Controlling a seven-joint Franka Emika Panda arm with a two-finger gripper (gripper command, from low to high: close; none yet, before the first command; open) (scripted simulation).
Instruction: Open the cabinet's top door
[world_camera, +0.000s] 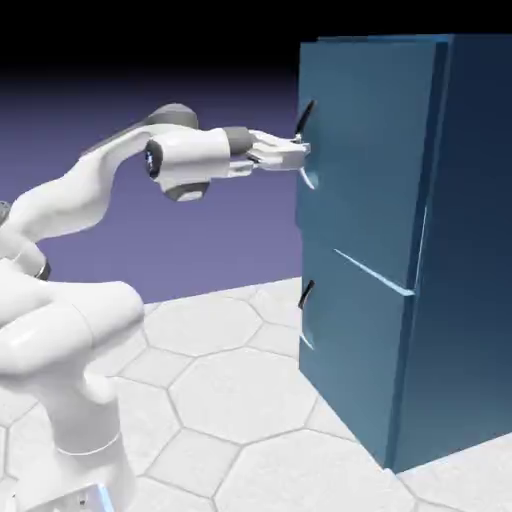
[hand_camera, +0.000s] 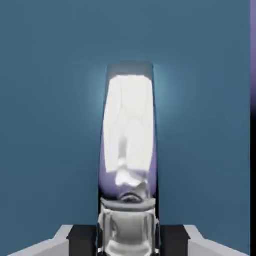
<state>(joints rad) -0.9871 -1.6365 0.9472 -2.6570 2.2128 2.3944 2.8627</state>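
In the exterior view, I see my gripper (world_camera: 300, 153) in the upper middle, right at the handle (world_camera: 304, 146) of the top door (world_camera: 365, 150) on the cabinet (world_camera: 470, 250), upper right. In the hand view, the handle (hand_camera: 129, 140) runs up and down, dead center. I cannot tell if the fingers squeeze it.

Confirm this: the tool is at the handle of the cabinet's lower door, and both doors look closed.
Not quite. The tool is at the handle of the top door, not the lower door, whose handle is untouched. The exterior view shows this. Only the lower door of the cabinet looks closed; the top door is slightly ajar.
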